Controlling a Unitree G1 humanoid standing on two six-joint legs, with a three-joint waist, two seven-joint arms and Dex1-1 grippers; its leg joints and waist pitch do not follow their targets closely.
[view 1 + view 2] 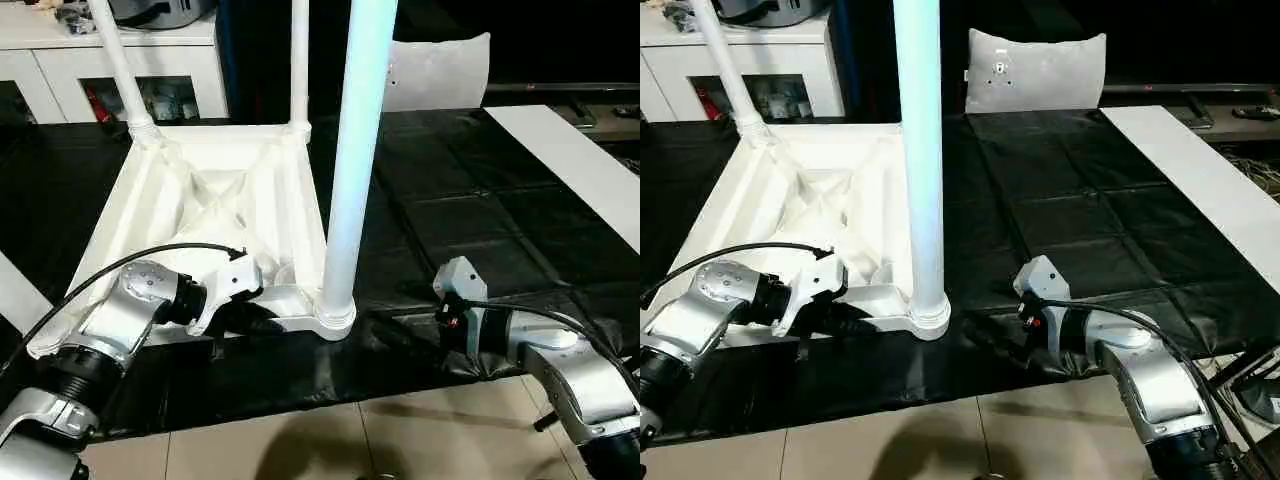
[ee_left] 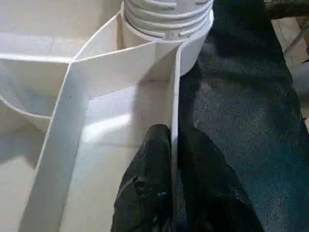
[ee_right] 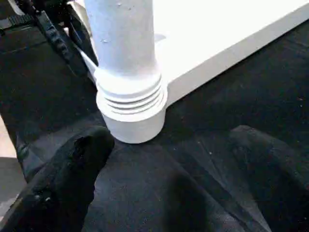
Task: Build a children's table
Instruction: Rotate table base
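The children's table (image 1: 215, 200) lies upside down, legs pointing straight up. The left gripper (image 2: 173, 145) pinches its near rim; the right gripper (image 3: 169, 159) gapes empty.

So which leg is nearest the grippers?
The near-corner leg, standing between the left gripper and right gripper. The other two legs stand at the far corners.
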